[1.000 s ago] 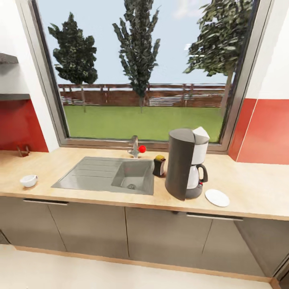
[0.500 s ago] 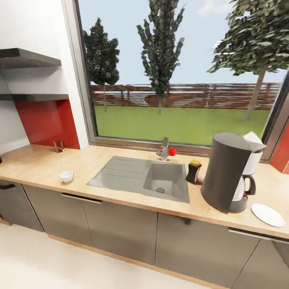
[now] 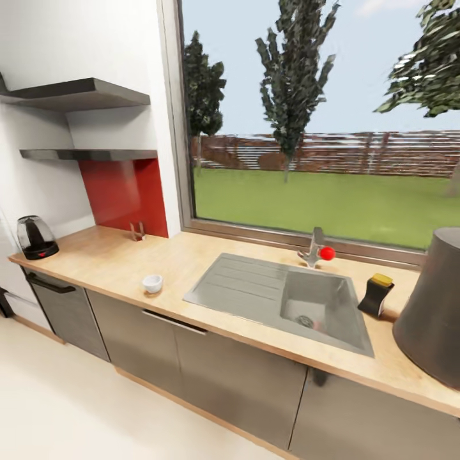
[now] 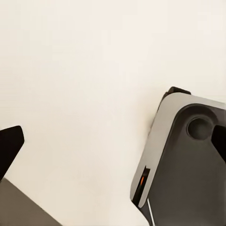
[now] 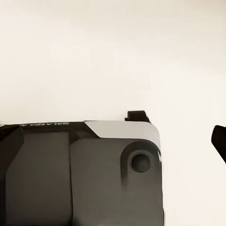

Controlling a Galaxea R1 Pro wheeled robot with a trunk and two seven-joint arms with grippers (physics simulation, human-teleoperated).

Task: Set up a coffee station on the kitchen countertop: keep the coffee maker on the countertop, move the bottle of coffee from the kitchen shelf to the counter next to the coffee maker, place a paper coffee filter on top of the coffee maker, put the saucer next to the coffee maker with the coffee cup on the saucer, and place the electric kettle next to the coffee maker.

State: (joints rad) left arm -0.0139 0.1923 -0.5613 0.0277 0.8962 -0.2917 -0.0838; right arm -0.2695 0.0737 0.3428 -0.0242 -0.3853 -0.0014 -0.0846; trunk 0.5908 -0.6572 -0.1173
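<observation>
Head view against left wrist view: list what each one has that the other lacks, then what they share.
Head view: the countertop with the sink, the cup, the kettle at its far left end, the coffee bottle beside the dark coffee maker, and the shelves.

Left wrist view: a grey part of the robot and a dark fingertip of the tool.

Shared: pale floor.

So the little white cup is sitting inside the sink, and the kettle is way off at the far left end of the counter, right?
Not quite. In the head view the cup sits on the counter, left of the sink, not inside it. The kettle is indeed at the counter's far left end.
</observation>
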